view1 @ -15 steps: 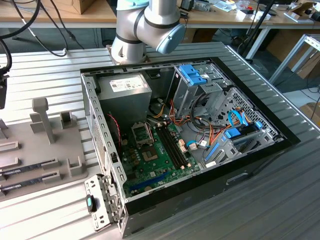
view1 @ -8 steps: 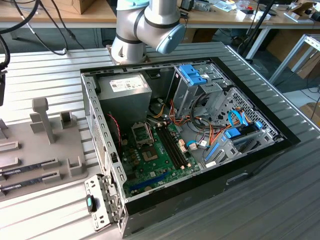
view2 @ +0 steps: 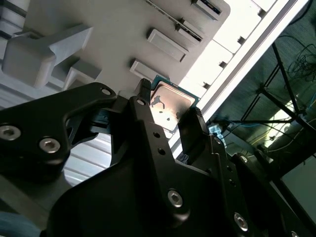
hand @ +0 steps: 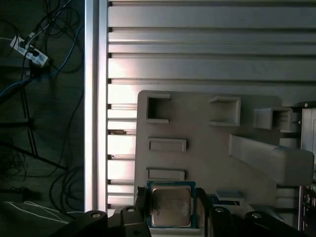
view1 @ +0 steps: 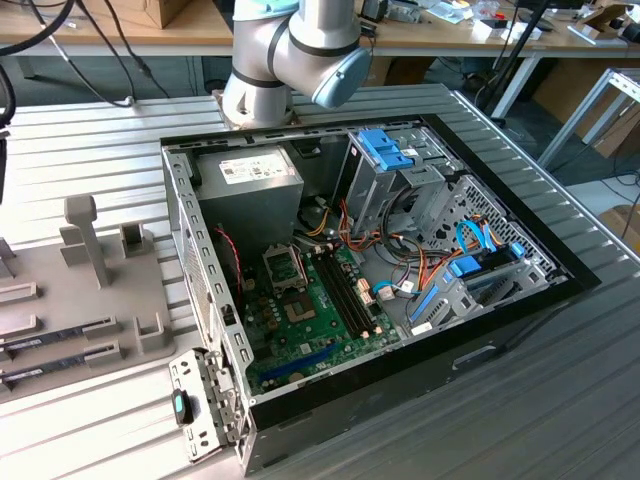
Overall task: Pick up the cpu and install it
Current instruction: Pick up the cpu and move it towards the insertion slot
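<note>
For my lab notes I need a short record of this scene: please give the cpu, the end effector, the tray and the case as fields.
cpu: silver top, green rim, over the tray, near its edge
end effector: around the cpu
tray: grey, on the slatted table
case: open, board visible inside
task state: cpu not yet in the case

Reaching off the exterior view's upper edge with the grey arm (view1: 290,50) bent at a blue-capped joint (view1: 340,75), and clamping the cpu (hand: 171,205) by two opposite edges between the gripper (view2: 167,106)'s black fingers (view2: 192,129) in both wrist views.
</note>
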`<state>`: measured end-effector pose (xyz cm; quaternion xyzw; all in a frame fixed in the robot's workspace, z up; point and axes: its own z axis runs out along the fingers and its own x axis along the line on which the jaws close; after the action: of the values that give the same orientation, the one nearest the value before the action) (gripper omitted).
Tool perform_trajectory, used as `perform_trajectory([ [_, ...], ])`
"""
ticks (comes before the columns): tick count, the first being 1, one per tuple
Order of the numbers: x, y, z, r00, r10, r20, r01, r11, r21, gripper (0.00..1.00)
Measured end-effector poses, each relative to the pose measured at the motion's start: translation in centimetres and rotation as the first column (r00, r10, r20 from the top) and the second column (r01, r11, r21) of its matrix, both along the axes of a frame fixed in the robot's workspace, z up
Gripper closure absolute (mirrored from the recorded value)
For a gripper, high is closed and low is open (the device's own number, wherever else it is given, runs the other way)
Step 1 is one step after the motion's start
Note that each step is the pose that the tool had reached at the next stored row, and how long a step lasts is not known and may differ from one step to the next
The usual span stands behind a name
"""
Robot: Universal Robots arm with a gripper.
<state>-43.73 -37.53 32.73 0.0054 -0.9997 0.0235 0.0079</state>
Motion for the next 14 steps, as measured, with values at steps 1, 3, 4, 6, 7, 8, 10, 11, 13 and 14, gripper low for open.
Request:
perform_trajectory([
  [1,0.0,0.0,0.1,1.0,0.0,0.0,0.0,1.0,0.0,0.53],
  [3,0.0,0.0,0.3,1.0,0.0,-0.0001,0.0,1.0,0.0,0.53],
  [4,0.0,0.0,0.43,1.0,0.0,-0.0001,0.0,1.0,0.0,0.53],
  [6,0.0,0.0,0.59,1.0,0.0,0.0,0.0,1.0,0.0,0.53],
  [7,0.0,0.0,0.68,1.0,0.0,0.0,0.0,1.0,0.0,0.53],
  [8,0.0,0.0,0.76,1.0,0.0,0.0001,0.0,1.0,0.0001,0.53],
  [10,0.0,0.0,1.03,1.0,0.0,-0.0001,0.0,1.0,-0.0001,0.53],
  [11,0.0,0.0,1.2,1.0,0.0,0.0,0.0,1.0,0.0,0.53],
  [13,0.0,0.0,1.39,1.0,0.0,0.0,0.0,1.0,0.0,0.53],
  [14,0.0,0.0,1.52,1.0,0.0,0.0,0.0,1.0,0.0,0.53],
])
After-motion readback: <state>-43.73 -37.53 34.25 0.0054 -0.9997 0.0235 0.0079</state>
